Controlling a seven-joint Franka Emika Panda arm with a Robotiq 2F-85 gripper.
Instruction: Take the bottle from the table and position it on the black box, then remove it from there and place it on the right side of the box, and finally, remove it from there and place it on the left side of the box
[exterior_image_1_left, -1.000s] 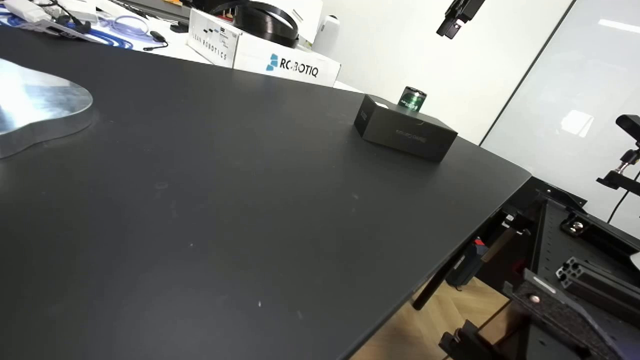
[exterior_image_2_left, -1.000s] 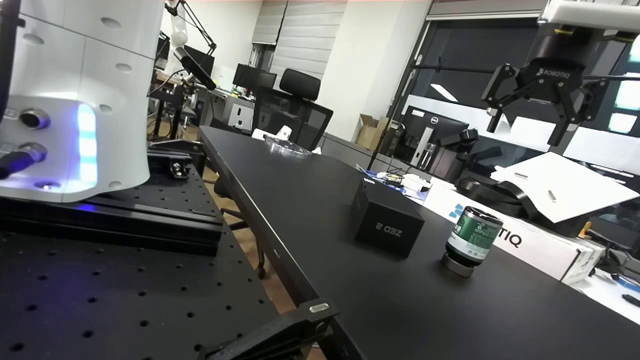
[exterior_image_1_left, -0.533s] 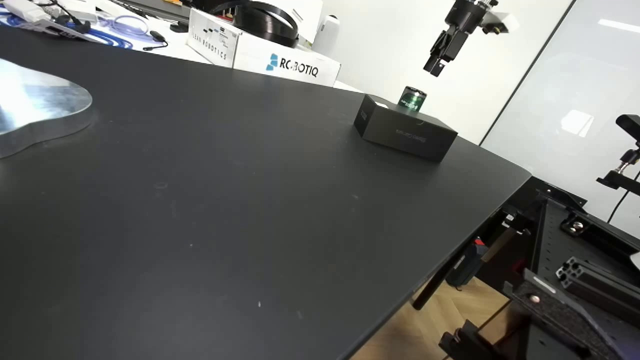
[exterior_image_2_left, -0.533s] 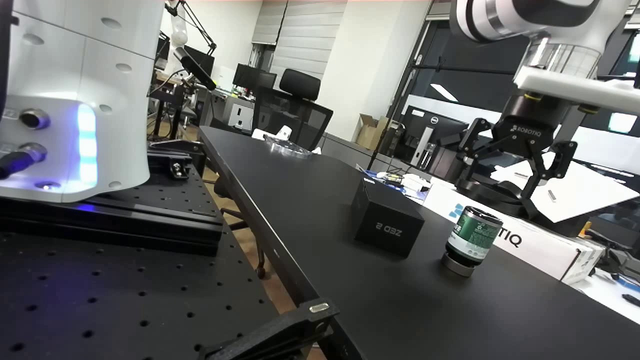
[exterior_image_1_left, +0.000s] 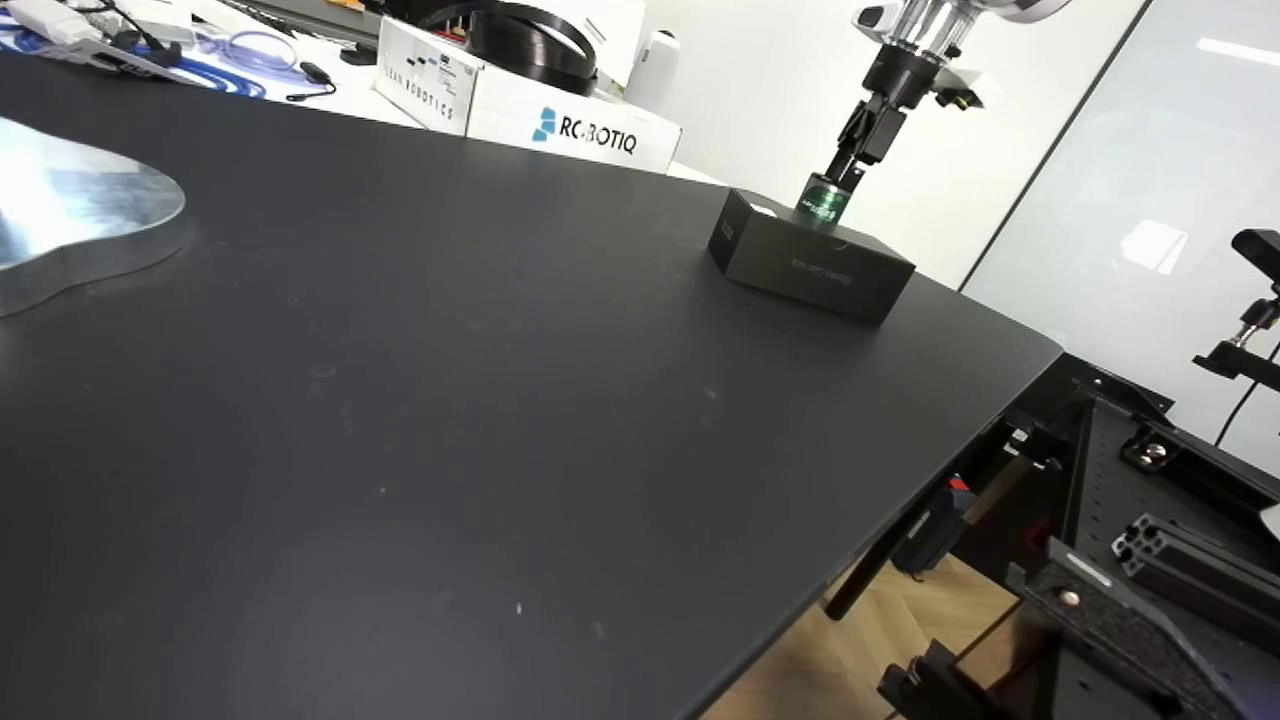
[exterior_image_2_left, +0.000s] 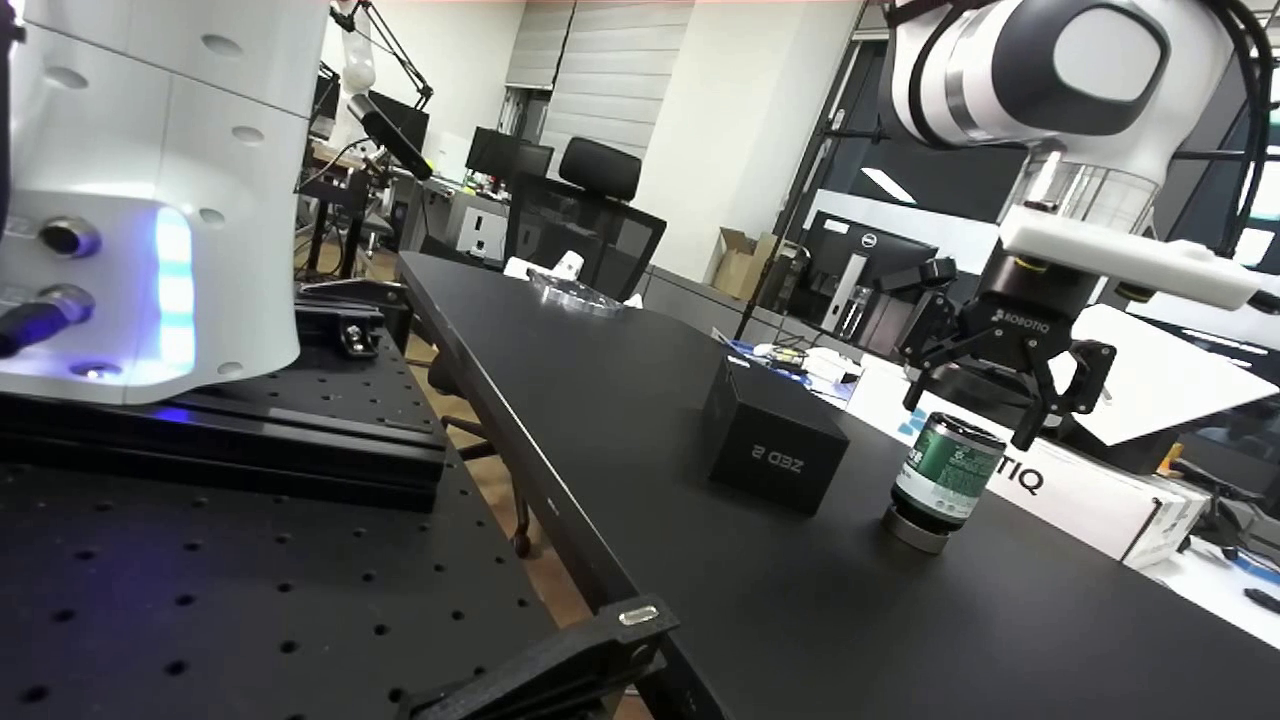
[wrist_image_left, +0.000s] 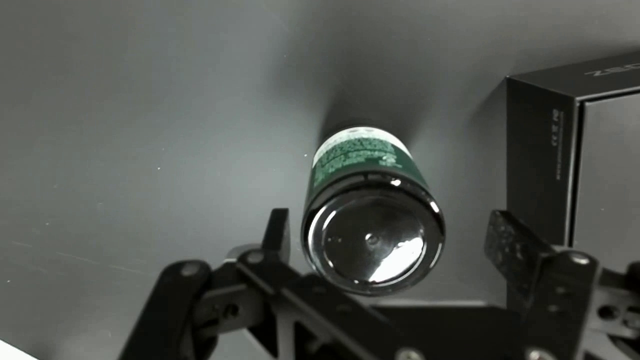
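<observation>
The table (exterior_image_1_left: 450, 450) bears the "ZED 2" box (exterior_image_2_left: 772, 440); parted ROBOTIQ fingers (wrist_image_left: 512, 245) flank the bottle (exterior_image_2_left: 947, 475).

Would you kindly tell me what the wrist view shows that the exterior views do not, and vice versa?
Only the wrist view shows the centre dot on the upper end of the bottle and the fine print on the bottle-facing side of the black box. Both exterior views, unlike it, show the white arm and the blue logo on the white box. All share the bottle, black box, table and pincer.
</observation>
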